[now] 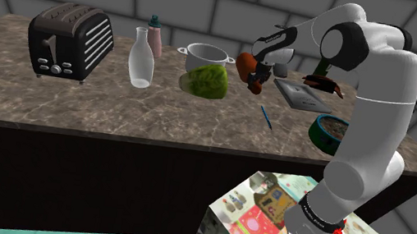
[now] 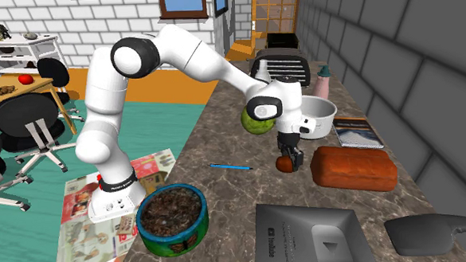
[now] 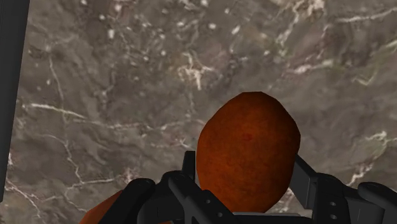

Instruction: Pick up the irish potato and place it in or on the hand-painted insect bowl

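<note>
Shoulder view: placed beside the stand [image 1: 268, 219], a little above the counter [image 1: 76, 107], before its near long edge. Faces across it to the wall [image 1: 172, 0], from middle distance. Second exterior view: placed higher, close to the counter end by the bowl [image 2: 172, 220]. Looks along the length to the toaster [image 2: 281, 67] at the far end, wall at that view's right. Shared by both: arm [image 1: 380, 118], bowl, toaster, counter top. Wrist view: very near, looks down on the counter past the potato [image 3: 247, 140] clasped in the gripper [image 3: 243, 162].
</note>
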